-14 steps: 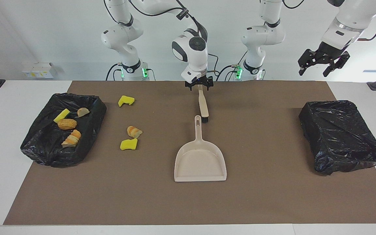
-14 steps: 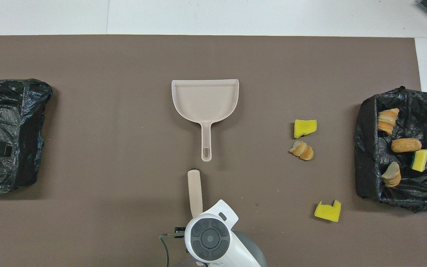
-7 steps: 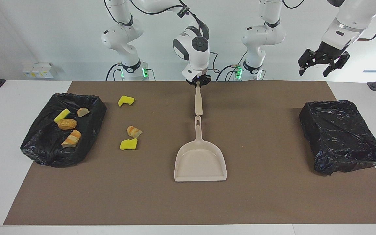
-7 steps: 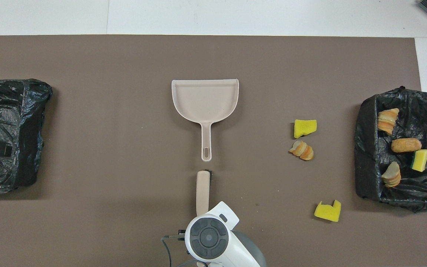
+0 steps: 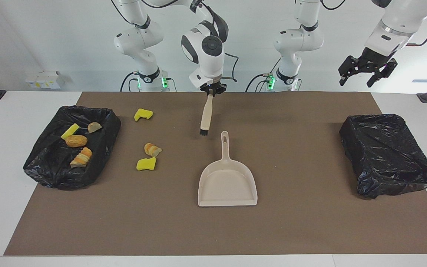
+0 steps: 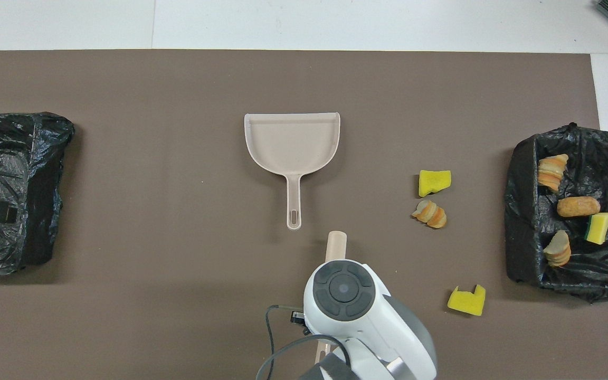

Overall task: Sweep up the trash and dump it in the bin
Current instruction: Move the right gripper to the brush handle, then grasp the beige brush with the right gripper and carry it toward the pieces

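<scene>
Presently right gripper (image 5: 210, 90) pinched the brush (image 5: 206, 115) handle, jaws pressed on it, over the tabletop (image 5: 310, 222) near the dustpan (image 5: 227, 181). Left gripper (image 5: 366, 72) waited aloft, jaws spread. Loose trash (image 5: 149, 156) lay beside the filled bin (image 5: 39, 167); brush wanted bristles lowered flat, nudging pieces gently panward.

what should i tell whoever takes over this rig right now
Right gripper: shut on the brush, which hangs over the mat near the dustpan handle.
Left gripper: jaws open, empty, waiting above its end of the table.
Done: four trash pieces lie in the bin at the right arm's end.
Left: two yellow sponge pieces and one bread chunk lie on the mat beside that bin. Dustpan empty, untouched. Sweep them in, then dump.
</scene>
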{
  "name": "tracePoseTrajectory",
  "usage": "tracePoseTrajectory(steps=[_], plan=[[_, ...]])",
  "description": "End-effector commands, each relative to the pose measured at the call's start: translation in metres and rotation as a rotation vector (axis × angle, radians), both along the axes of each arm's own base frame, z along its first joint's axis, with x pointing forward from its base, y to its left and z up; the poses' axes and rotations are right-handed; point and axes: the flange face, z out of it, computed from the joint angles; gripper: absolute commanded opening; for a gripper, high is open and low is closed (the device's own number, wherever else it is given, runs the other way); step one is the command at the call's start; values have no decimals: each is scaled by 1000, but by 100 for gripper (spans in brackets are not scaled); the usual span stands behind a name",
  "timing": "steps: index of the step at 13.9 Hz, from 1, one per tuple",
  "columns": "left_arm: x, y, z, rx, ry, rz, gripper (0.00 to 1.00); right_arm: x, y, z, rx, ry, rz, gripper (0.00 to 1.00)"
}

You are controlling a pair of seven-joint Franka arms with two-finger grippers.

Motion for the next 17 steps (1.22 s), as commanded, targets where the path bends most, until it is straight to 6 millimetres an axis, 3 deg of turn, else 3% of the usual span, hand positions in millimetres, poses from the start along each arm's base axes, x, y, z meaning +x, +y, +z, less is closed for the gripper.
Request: tracePoseTrajectory(steps=[1, 3, 6, 7, 9, 11, 13, 17], plan=[[-2, 2, 5, 20, -4, 5, 100, 13, -30, 2, -67, -3, -94, 0], [-2, 2, 5, 20, -4, 5, 100, 29, -49, 3, -88, -5, -189, 0], [-2, 2, 5, 20, -4, 5, 100, 58, -93, 5, -102, 9, -389, 0], [-2, 2, 5, 20, -4, 5, 100, 69, -117, 6, -101, 18, -449, 0], [-2, 2, 5, 20, -4, 5, 100, 76, -145, 4, -93, 64, -503, 0], [-2, 2, 5, 20, -4, 5, 100, 68, -154, 5, -120, 118, -492, 0], [-2, 2, 5, 20, -4, 5, 100, 55, -176, 1, -155, 166, -536, 0], [-2, 2, 6, 20, -6, 5, 100, 28, -193, 4, -222, 308, -571, 0]])
